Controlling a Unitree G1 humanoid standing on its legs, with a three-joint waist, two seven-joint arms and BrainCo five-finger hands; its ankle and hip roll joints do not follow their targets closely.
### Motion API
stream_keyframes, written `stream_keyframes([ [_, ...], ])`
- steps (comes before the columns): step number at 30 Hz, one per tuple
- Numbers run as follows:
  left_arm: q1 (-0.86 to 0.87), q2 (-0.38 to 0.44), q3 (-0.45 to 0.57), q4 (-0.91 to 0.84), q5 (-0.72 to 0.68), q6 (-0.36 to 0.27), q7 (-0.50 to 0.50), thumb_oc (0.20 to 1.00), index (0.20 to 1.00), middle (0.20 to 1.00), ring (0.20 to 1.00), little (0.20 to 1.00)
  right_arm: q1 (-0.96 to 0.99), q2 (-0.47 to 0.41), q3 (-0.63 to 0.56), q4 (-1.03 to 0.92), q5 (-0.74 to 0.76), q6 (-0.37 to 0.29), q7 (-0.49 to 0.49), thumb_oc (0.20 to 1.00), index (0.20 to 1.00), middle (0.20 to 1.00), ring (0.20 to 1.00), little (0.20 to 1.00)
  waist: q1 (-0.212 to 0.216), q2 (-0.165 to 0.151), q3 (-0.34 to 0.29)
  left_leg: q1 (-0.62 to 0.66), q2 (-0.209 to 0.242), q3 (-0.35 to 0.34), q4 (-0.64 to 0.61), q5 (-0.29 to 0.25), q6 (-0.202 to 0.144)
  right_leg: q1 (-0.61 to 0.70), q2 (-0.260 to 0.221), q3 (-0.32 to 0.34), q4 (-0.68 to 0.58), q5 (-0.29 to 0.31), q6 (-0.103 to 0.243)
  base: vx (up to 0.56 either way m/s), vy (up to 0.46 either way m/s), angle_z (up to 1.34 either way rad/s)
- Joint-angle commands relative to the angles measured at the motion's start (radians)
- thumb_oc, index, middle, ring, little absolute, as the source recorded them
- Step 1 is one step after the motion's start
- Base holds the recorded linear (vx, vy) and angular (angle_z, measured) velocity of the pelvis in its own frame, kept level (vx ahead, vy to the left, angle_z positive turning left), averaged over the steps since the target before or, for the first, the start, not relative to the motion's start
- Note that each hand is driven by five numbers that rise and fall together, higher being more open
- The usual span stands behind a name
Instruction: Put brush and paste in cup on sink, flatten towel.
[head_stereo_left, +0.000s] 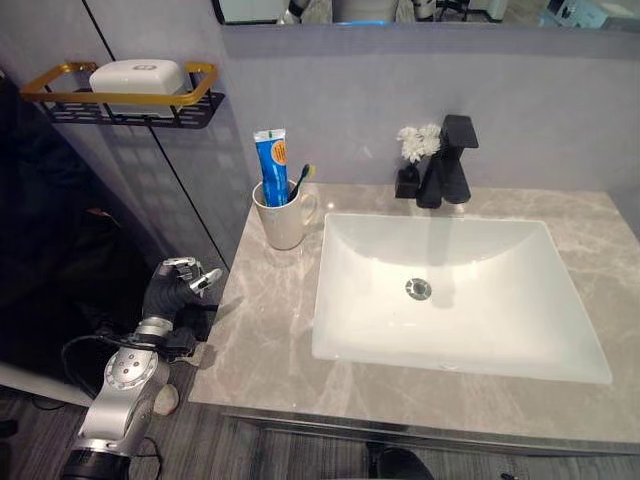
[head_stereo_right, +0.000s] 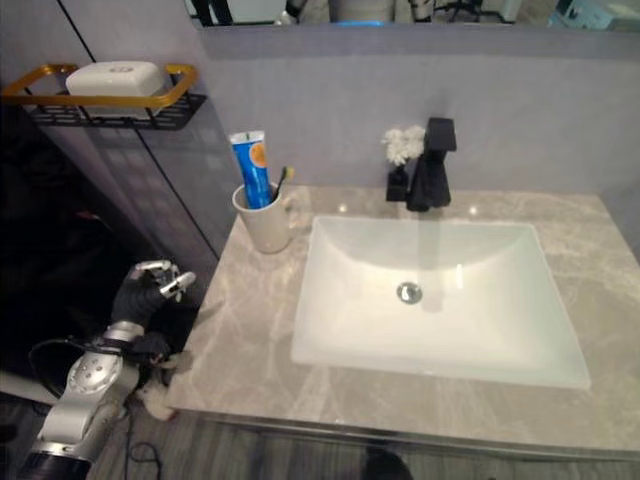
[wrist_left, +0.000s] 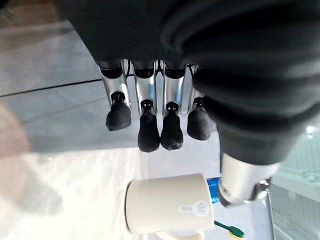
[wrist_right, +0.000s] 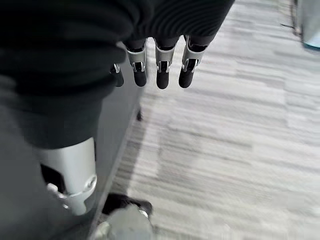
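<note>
Left hand (head_stereo_left: 178, 283) sits lower left of frame, just off the desk (head_stereo_left: 270, 330) edge, fingers (wrist_left: 150, 132) curled in and pointing level, holding nothing. Cup (head_stereo_left: 284, 217) stands upper centre-left on the desk, beside the white sink (head_stereo_left: 455, 340) corner; blue paste (head_stereo_left: 272, 166) tube and green-tipped brush (head_stereo_left: 302, 180) stand upright inside it. Right hand (wrist_right: 157, 67) hangs over striped floor (wrist_right: 240, 140), fingers relaxed, empty. Black faucet (head_stereo_left: 445, 165) behind the sink.
</note>
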Motion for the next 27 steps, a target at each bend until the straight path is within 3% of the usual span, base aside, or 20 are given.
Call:
stream_keyframes([
  [1,-0.020,0.040,0.027,-0.050,-0.023,-0.043,-0.007,0.200,0.200,0.200,0.200,0.200,0.025,0.015,0.021,0.009,0.027,0.016,-0.015,1.000,1.000,1.000,1.000,1.000,-0.009,-0.053,-0.039,0.014,-0.081,0.004,0.016,-0.013,0.056,-0.033,-0.054,0.048,0.038,-0.029,0.076,0.00,0.000,-0.16],
  [12,-0.052,0.070,-0.051,0.037,-0.089,-0.011,-0.033,0.200,0.200,0.200,0.200,0.200,0.019,0.016,0.066,-0.005,0.013,0.026,0.011,1.000,1.000,1.000,1.000,1.000,-0.049,-0.007,-0.010,-0.010,-0.096,0.049,0.006,-0.010,0.051,-0.090,-0.051,0.099,0.017,0.000,0.080,0.00,0.007,-0.21],
  [19,-0.176,0.029,-0.078,0.163,-0.002,-0.006,0.040,0.200,0.200,0.200,0.200,0.200,-0.002,0.014,0.097,-0.005,0.009,0.034,0.007,1.000,1.000,1.000,1.000,1.000,-0.051,-0.005,0.009,-0.048,-0.084,0.040,0.005,0.003,0.038,-0.126,-0.052,0.089,0.021,-0.007,0.072,0.00,-0.043,-0.01],
  [27,-0.242,-0.001,-0.095,0.226,0.012,-0.009,0.066,0.200,0.200,0.200,0.200,0.200,-0.049,0.009,0.119,-0.031,0.038,0.029,0.002,1.000,1.000,1.000,1.000,1.000,-0.051,0.021,0.017,-0.072,-0.068,0.033,0.005,0.017,0.017,-0.143,-0.055,0.073,0.031,-0.026,0.062,0.00,-0.038,0.08],
])
